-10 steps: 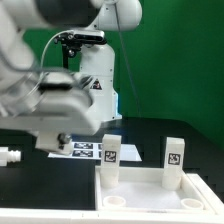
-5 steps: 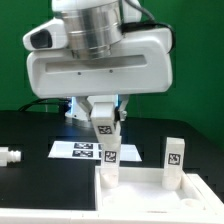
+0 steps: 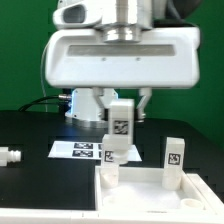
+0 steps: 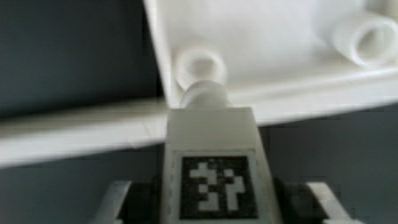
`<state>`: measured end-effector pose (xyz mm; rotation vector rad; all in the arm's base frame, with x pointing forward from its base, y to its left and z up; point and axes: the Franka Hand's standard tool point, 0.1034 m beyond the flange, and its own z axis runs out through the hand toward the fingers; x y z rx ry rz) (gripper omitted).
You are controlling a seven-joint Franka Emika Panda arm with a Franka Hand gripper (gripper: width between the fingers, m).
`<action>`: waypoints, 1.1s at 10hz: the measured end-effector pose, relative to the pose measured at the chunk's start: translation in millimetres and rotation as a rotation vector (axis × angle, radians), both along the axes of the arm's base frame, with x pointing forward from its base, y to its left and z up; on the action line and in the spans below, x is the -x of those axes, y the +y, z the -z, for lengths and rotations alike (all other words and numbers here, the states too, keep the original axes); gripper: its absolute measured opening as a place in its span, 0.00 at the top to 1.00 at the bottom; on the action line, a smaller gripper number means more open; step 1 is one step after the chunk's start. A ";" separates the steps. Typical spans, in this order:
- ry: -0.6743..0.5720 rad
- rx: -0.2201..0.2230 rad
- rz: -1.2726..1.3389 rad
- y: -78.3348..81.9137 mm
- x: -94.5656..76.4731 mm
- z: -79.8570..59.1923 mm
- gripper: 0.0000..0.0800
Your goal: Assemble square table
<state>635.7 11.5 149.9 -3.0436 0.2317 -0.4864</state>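
Note:
My gripper [image 3: 120, 116] is shut on a white leg [image 3: 120, 128] with a tag on its face. It holds the leg slightly tilted above the corner of the tabletop [image 3: 150, 192] on the exterior view's left. In the wrist view the leg [image 4: 214, 150] sits between my fingers [image 4: 121, 200]. Its round end points at a corner socket [image 4: 201, 68]. I cannot tell whether they touch. A second leg [image 3: 174, 158] stands upright at the corner on the exterior view's right. Another socket [image 4: 365, 40] shows empty.
The marker board [image 3: 80, 150] lies on the black table behind the tabletop. A small white peg [image 3: 8, 156] lies at the exterior view's far left. The arm's large white body fills the upper part of the exterior view.
The arm has swung in from the exterior view's left to above the tabletop's corner. The tagged leg now sits higher and a little to the right, between my fingers.

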 end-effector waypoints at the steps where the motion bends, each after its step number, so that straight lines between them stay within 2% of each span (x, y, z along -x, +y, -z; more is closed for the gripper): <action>1: -0.118 0.000 0.010 21.2 -7.3 -5.0 0.64; 2: -0.203 0.007 0.006 35.8 -0.1 -2.4 0.64; 3: -0.210 0.017 -0.003 34.6 5.4 2.4 0.64; 5: -0.207 0.016 -0.005 35.4 4.6 2.2 0.64; 6: -0.201 0.031 -0.057 47.8 5.6 6.4 0.64; 7: -0.194 0.056 -0.140 68.2 -1.2 14.9 0.64; 8: -0.180 0.071 -0.185 78.3 -6.4 28.7 0.64; 9: -0.168 0.076 -0.194 78.9 -5.6 39.4 0.64; 11: -0.177 0.075 -0.190 77.4 -7.1 33.0 0.64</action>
